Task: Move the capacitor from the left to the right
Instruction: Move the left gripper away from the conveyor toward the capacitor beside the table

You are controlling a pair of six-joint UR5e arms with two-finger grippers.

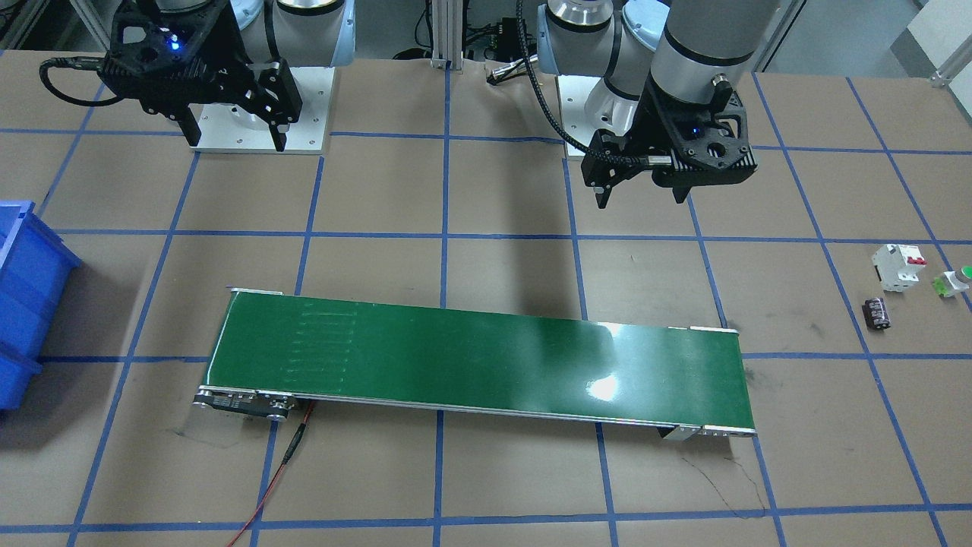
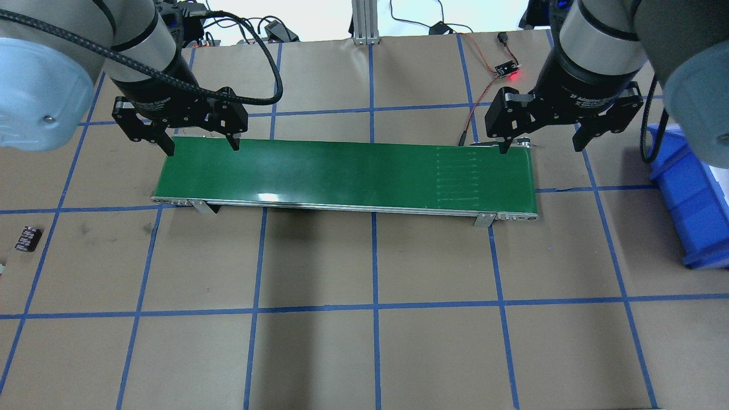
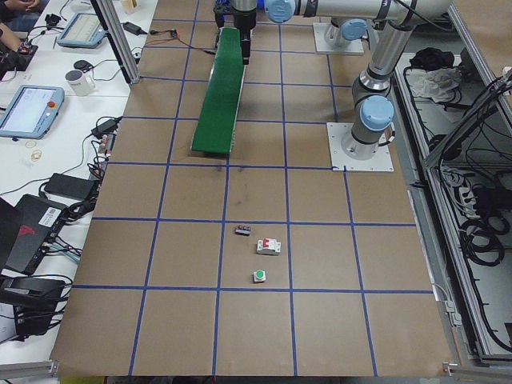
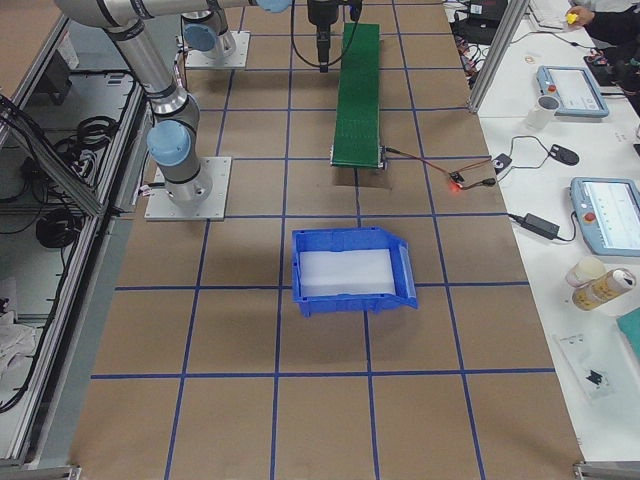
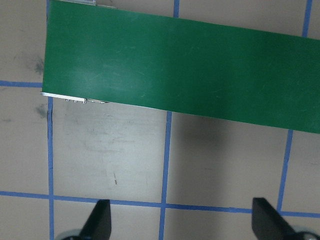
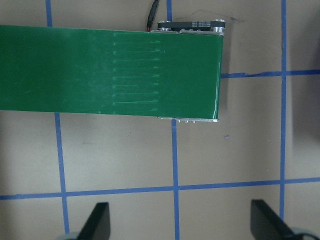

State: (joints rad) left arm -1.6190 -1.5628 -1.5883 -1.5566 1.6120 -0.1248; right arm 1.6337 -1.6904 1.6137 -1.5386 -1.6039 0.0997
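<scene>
The capacitor is a small black cylinder with pale stripes, lying on the brown table on my left side. It also shows at the left edge of the overhead view and in the exterior left view. My left gripper is open and empty, hovering over the left end of the green conveyor belt, well away from the capacitor. It also shows in the overhead view. My right gripper is open and empty above the belt's right end.
A white circuit breaker with a red tab and a green-capped push button lie just beyond the capacitor. A blue bin stands at the table's right side. A red wire runs from the belt's right end.
</scene>
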